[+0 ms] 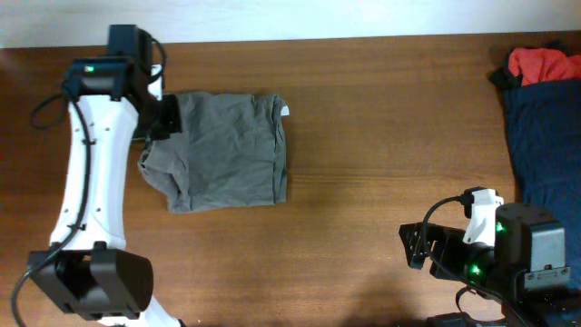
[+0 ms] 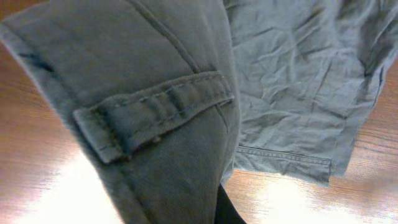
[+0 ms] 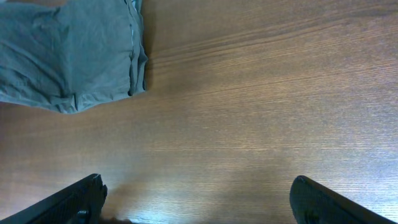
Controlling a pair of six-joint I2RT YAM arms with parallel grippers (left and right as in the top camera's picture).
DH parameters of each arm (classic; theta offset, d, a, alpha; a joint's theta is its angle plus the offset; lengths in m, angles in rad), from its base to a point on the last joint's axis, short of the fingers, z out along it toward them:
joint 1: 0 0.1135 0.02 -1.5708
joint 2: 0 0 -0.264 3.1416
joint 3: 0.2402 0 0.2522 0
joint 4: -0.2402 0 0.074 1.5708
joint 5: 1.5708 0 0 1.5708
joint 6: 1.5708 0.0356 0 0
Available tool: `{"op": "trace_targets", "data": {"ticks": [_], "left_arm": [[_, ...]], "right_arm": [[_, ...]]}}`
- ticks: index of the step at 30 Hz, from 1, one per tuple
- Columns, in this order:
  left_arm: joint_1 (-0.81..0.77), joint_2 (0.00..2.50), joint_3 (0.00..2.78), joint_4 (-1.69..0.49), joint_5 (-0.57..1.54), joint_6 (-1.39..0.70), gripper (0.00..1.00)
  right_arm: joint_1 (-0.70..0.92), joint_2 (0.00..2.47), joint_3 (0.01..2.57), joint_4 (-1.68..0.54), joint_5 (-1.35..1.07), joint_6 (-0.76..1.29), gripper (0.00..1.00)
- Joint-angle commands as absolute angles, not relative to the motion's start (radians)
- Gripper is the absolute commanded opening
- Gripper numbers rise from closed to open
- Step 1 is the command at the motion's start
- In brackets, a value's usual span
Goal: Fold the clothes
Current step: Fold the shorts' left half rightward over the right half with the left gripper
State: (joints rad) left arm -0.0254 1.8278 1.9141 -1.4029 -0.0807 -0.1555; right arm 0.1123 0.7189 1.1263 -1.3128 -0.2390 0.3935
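Looks like a robotics lab. A cabled white arm [image 1: 86, 182] at left and a dark arm [image 1: 508, 254] lower right flank one wooden desk [image 1: 381, 136].

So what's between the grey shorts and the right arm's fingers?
Nothing, just bare wooden table between the grey shorts and right fingers. Overhead and right wrist views both show it.

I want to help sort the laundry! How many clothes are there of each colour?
grey piece: 1
dark navy piece: 1
red piece: 1
Total: 3
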Motion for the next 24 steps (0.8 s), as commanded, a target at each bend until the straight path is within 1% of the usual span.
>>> {"op": "trace_targets", "data": {"ticks": [1, 7, 16, 24], "left_arm": [[-0.094, 1.825, 1.933, -1.382, -0.155, -0.197, 0.01], [-0.143, 1.854, 1.932, -1.361, -0.155, -0.197, 0.01], [-0.179, 1.963, 1.932, -1.355, -0.155, -0.208, 0.01], [-0.209, 1.973, 1.940, -1.334, -0.134, -0.224, 0.01]], "right_arm": [[0.118, 0.720, 1.123, -1.313, -0.223, 0.401, 0.99], [0.118, 0.720, 1.123, -1.313, -0.223, 0.401, 0.99], [0.118, 0.720, 1.123, -1.313, -0.223, 0.401, 0.99], [0.118, 0.720, 1.123, -1.313, -0.223, 0.401, 0.99]]}}
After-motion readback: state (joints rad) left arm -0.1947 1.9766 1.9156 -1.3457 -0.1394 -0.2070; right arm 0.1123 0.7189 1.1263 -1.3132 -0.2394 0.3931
